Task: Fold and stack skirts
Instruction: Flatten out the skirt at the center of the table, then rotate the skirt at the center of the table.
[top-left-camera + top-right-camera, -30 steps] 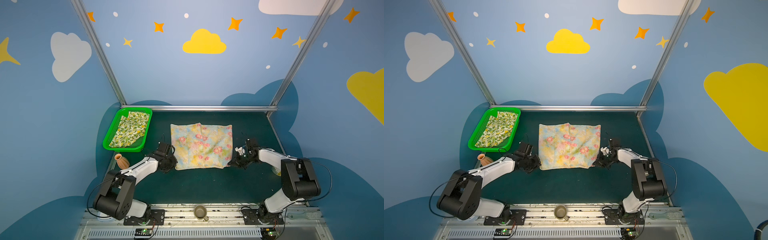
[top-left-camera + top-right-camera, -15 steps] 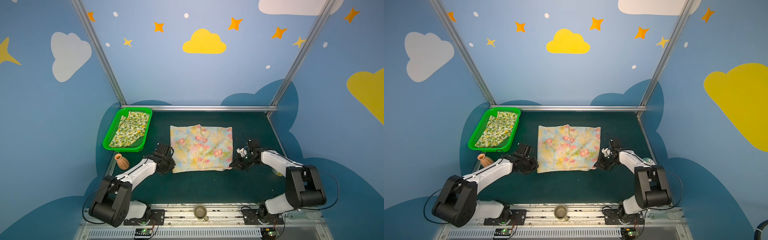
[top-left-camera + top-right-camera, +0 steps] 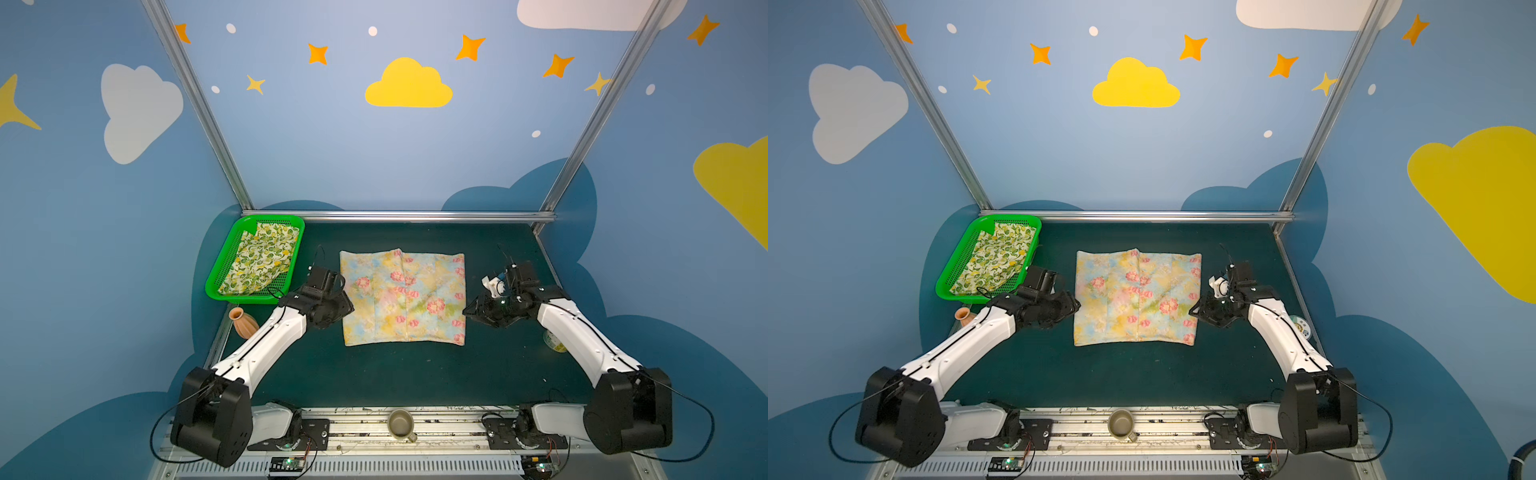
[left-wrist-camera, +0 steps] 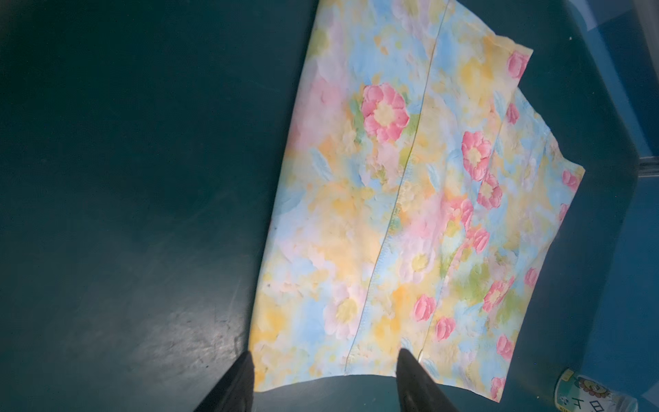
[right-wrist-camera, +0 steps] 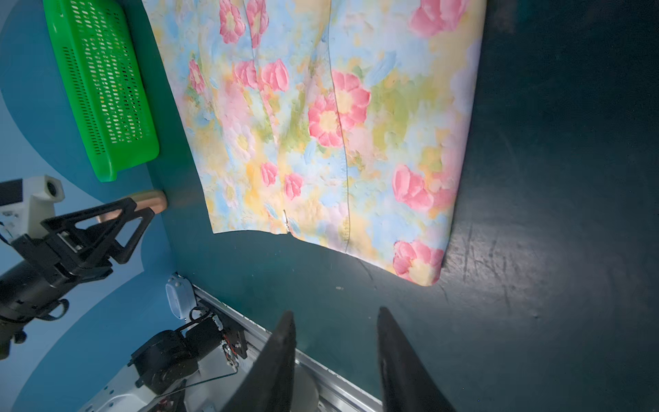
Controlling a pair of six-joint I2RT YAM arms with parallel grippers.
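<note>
I'm hovering left hand (image 4: 324, 355) and right hand (image 5: 335, 315) spread, empty, flanking the folded floral skirt (image 3: 401, 297); lemon skirt (image 3: 259, 264) is lying in green basket (image 3: 214, 286), unstacked.

Blue painted walls (image 3: 332, 145) carry a yellow cloud (image 3: 408, 85), white clouds (image 3: 137, 108), orange stars (image 3: 318, 53) and pale dots (image 3: 372, 31). Silver aluminium posts (image 3: 202, 112) frame the back corners. The dark green tabletop mat (image 3: 415, 374) shows scuffs under soft glare.
</note>
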